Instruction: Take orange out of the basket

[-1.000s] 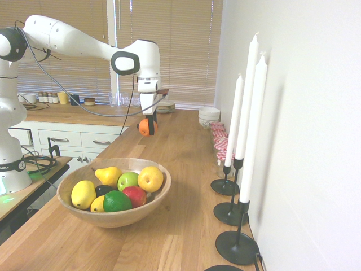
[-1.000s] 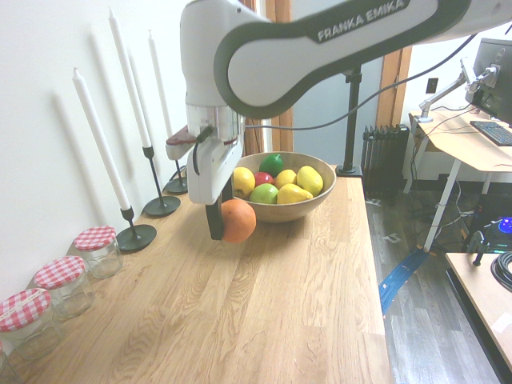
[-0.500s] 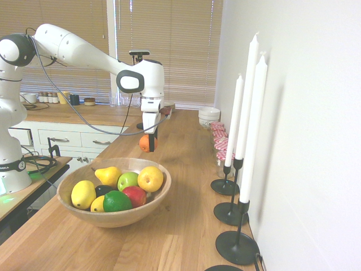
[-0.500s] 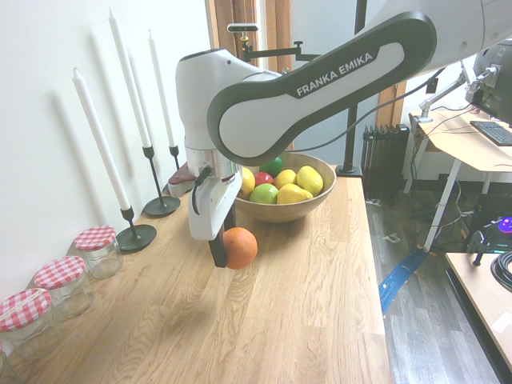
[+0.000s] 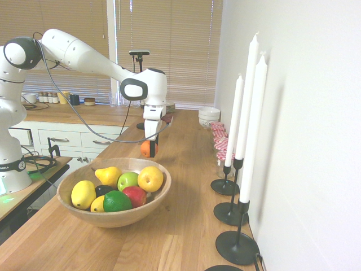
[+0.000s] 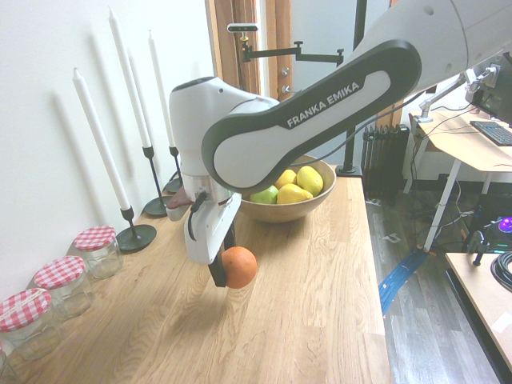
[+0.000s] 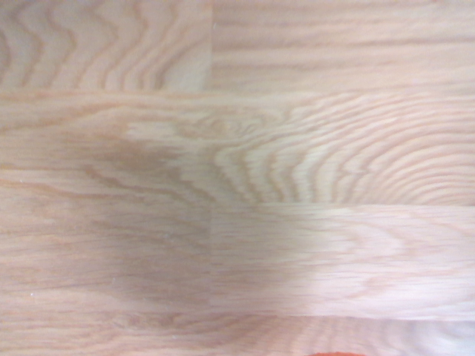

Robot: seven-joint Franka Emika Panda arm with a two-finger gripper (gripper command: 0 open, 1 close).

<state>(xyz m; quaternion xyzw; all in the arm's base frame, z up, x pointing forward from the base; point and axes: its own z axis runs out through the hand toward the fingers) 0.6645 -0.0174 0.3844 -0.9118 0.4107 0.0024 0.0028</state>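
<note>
Pinching a round, deep orange fruit between its black fingers, the white hand (image 6: 222,268) hangs over the light-brown wooden worktop (image 6: 304,320). The orange (image 6: 239,267) is outside the wide, round wooden bowl (image 6: 280,211), which stands near the hand with yellow, green and red fruits (image 5: 121,189) inside.

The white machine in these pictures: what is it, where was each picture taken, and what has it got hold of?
It is a robot arm. Its claw, two dark fingers at the tip, grips an orange beside the wooden bowl, above or at the wooden counter.

Two pictures come from cameras standing on opposite sides of the arm; the third, from its wrist, shows mostly wood grain close up.

The bowl holds other fruit, such as a red one. Candlesticks and jars with checked lids stand there too.
</note>
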